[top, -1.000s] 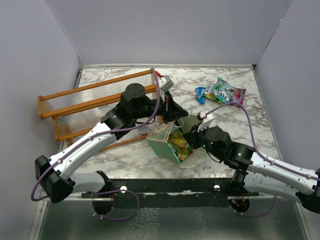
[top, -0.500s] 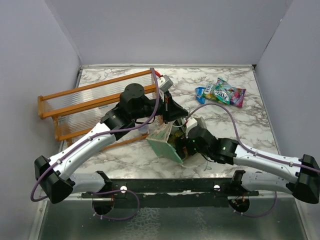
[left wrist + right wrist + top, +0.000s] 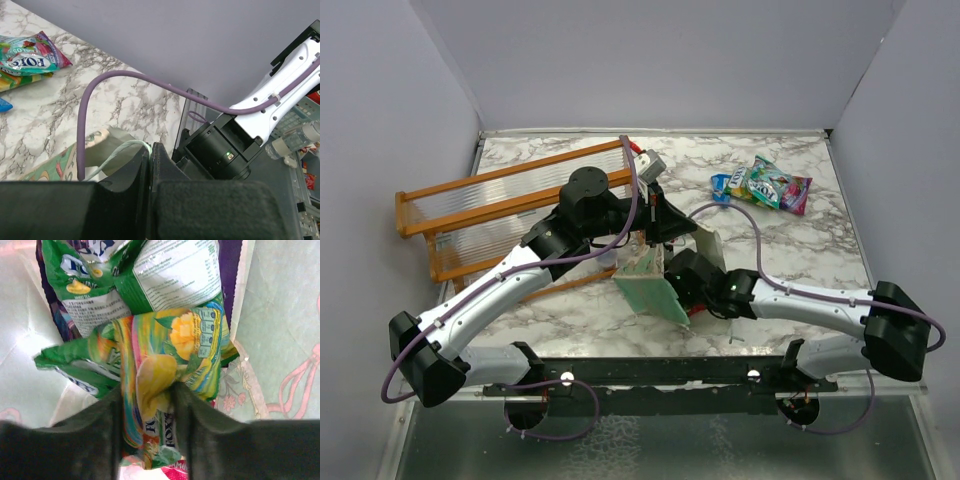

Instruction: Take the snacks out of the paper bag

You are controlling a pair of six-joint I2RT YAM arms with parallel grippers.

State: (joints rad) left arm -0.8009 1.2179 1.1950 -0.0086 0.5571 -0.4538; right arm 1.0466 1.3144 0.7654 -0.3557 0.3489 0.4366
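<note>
The mint-green paper bag (image 3: 648, 292) stands upright on the marble table, its mouth facing up. My left gripper (image 3: 656, 214) is above it, shut on the bag's thin string handle (image 3: 131, 145). My right gripper (image 3: 680, 282) reaches into the bag's mouth. In the right wrist view its fingers (image 3: 192, 410) pinch a green-yellow packet (image 3: 170, 347), which crumples between them. More green packets (image 3: 165, 275) and a purple one (image 3: 231, 260) lie deeper in, against the bag's wall (image 3: 285, 315). Several packets (image 3: 767, 186) lie on the table at the back right.
An orange wooden rack (image 3: 490, 215) stands at the back left, beside my left arm. The teal-white and pink packets also show in the left wrist view (image 3: 27, 57). Grey walls enclose the table on three sides.
My right arm has reached down and its gripper has gone into the bag's mouth, onto the green-yellow packet. My left gripper has stayed put on the handle.
</note>
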